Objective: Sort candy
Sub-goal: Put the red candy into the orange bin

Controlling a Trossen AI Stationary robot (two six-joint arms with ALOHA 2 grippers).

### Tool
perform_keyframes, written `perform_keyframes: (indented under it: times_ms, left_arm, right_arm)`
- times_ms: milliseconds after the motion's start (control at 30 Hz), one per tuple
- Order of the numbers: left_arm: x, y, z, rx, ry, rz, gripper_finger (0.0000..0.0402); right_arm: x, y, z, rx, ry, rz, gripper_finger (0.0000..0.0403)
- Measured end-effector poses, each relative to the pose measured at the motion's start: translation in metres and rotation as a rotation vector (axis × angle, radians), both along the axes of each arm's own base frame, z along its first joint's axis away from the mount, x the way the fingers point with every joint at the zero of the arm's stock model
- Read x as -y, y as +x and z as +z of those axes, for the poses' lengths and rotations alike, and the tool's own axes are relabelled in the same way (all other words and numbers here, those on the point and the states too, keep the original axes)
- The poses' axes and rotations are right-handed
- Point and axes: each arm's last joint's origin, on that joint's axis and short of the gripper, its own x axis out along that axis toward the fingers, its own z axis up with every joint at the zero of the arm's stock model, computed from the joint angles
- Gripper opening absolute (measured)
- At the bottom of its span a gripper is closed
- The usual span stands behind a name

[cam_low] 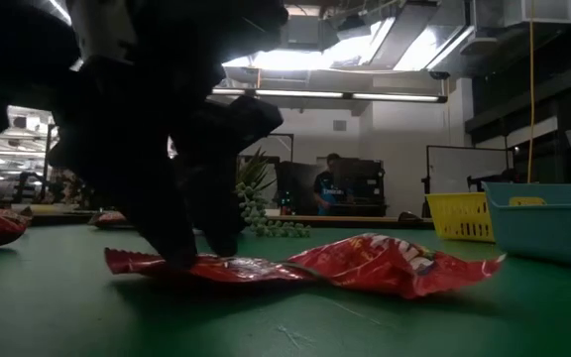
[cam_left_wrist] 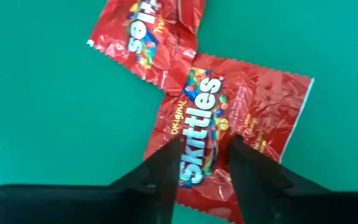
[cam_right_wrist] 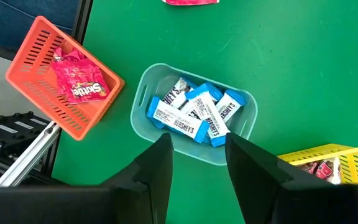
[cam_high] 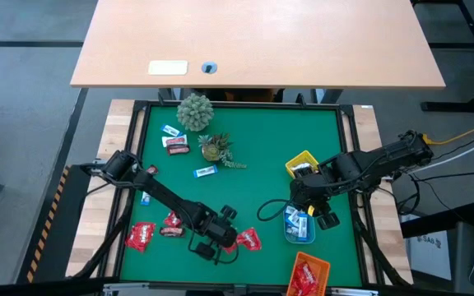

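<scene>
1. We are seeing the left gripper (cam_high: 220, 243) reaching down near the front edge of the green felt-covered table (cam_high: 253, 156), its two dark fingers (cam_left_wrist: 166, 171) standing apart on either side of a shiny red Skittles packet (cam_left_wrist: 229, 134) and touching its surface without closing on it.
2. In the left wrist view, that packet is lying flat, its long axis running straight away from the fingers, so the printed name is reading along the gap between them.
3. A second crinkled red packet (cam_left_wrist: 145, 37) is lying past the first, tilted across it and touching or overlapping its far corner.
4. In the low view, both packets are lying flat on the table, end to end (cam_low: 365, 263).
5. The right gripper (cam_high: 315, 215) is hovering above a pale blue plastic tray (cam_right_wrist: 148, 87) on the right side of the table, fingers apart and holding nothing.
6. Blue-and-white wrapped bars (cam_right_wrist: 194, 115) are lying piled in that tray, pointing in mixed directions.
7. An orange slotted basket (cam_right_wrist: 30, 65) beside it is holding two red packets (cam_right_wrist: 79, 81); a yellow slotted basket (cam_right_wrist: 347, 158) on the other side is holding dark-wrapped candy (cam_right_wrist: 322, 168).
8. More candy is lying scattered on the left half of the table (cam_high: 141, 236), near two small green plants (cam_high: 196, 111).
</scene>
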Motion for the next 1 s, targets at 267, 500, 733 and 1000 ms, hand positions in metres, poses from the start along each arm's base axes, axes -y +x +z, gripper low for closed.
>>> perform_keyframes:
  times_ms: [267, 500, 733, 1000]
  left_arm:
    - [0.002, 0.002, 0.006, 0.026, 0.036, 0.013, 0.0205]
    - [0.006, 0.0, 0.016, -0.043, 0.06, 0.046, 0.0229]
    - [0.011, -0.002, 0.023, -0.08, 0.016, 0.156, 0.0225]
    - [0.015, -0.003, 0.032, -0.114, 0.036, 0.153, 0.0227]
  right_arm:
    - [0.0, 0.0, 0.0, 0.0, 0.0, 0.0, 0.0149]
    - [0.0, 0.0, 0.0, 0.0, 0.0, 0.0, 0.0149]
    - [0.0, 0.0, 0.0, 0.0, 0.0, 0.0, 0.0149]
    - [0.0, 0.0, 0.0, 0.0, 0.0, 0.0, 0.0149]
